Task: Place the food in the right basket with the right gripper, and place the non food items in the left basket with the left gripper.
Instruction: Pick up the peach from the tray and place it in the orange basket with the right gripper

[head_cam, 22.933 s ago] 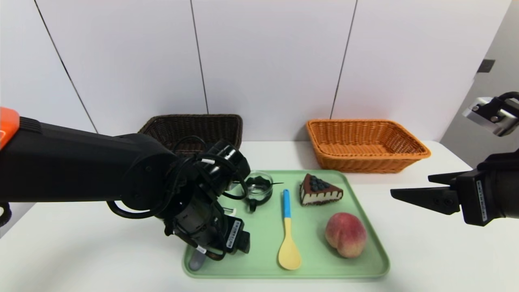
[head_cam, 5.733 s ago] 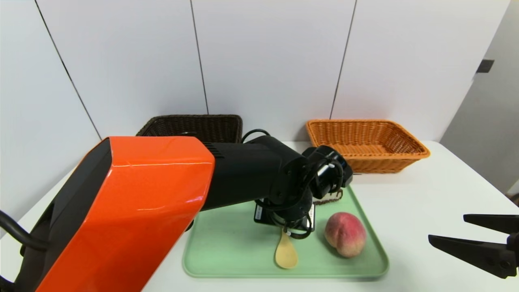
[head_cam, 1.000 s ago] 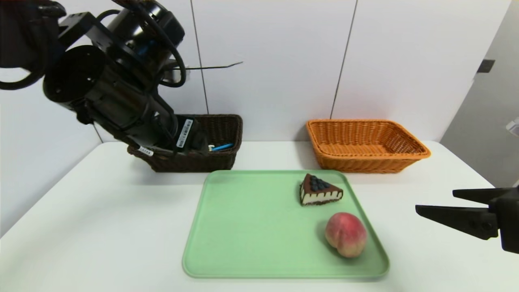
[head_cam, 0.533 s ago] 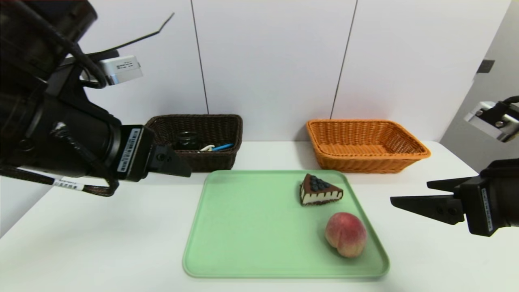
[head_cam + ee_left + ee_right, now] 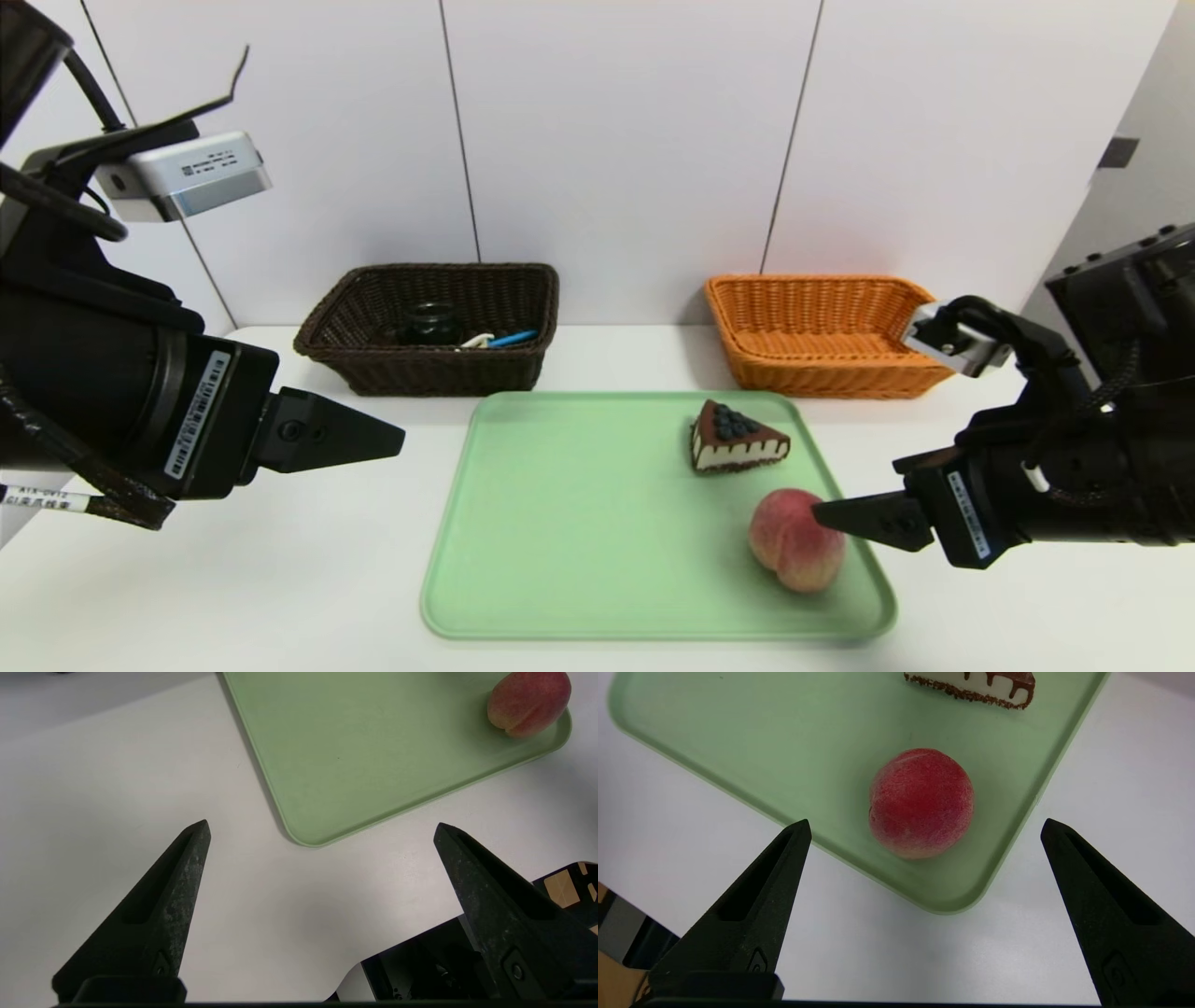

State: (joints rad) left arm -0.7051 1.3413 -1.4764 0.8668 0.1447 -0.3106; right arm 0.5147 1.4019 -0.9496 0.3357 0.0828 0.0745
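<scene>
A pink-red peach (image 5: 796, 539) lies near the green tray's (image 5: 579, 523) front right corner. Behind it on the tray sits a chocolate cake wedge (image 5: 738, 437). My right gripper (image 5: 845, 516) hangs open just right of the peach, its tip close to the fruit. In the right wrist view the peach (image 5: 922, 802) lies just beyond the wide-spread right gripper (image 5: 925, 822), nothing held. The dark brown left basket (image 5: 355, 322) holds the glass cup (image 5: 429, 322), white peeler (image 5: 478, 341) and blue-handled spoon (image 5: 512, 337). My left gripper (image 5: 373, 437) hovers open and empty left of the tray. The orange right basket (image 5: 840, 373) is empty.
The baskets stand against the white back wall. In the left wrist view, bare white table lies under the left gripper (image 5: 322, 826), with the tray's corner (image 5: 299, 835) ahead and the table's front edge close by.
My left arm has pulled back from the dark basket, where the spoon now lies, and risen left of the tray. My right gripper has moved left, up to the peach.
</scene>
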